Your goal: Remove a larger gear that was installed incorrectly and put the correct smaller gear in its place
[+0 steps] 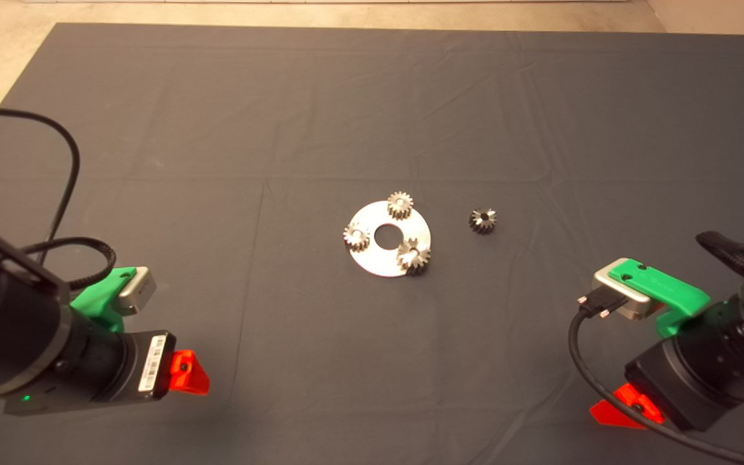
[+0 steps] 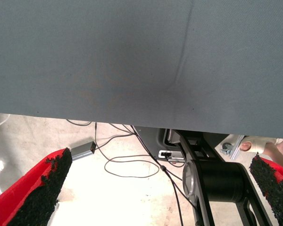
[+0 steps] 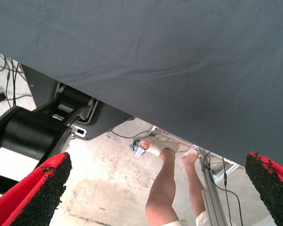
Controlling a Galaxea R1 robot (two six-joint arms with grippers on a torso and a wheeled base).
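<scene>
A silver disc plate (image 1: pixel 378 258) lies mid-mat in the head view. The larger gear (image 1: pixel 414 256), grey-silver with long teeth, sits on the plate's near right part. Two paler small gears sit on the plate's far side (image 1: pixel 400 205) and left side (image 1: pixel 356 237). The smaller gear (image 1: pixel 482 220), dark steel, lies alone on the mat right of the plate. My left gripper (image 1: pixel 186 374) waits at the lower left and my right gripper (image 1: pixel 620 408) at the lower right, both far from the gears. Each wrist view shows its fingers (image 2: pixel 37 193) (image 3: pixel 37 193) spread wide with nothing between them.
The dark mat (image 1: pixel 217 129) covers the table, with pale floor beyond its far edge. Past the mat's edge the wrist views show floor cables (image 2: pixel 127 165), the robot's black base (image 2: pixel 217 181) and a person's bare legs (image 3: pixel 167 188).
</scene>
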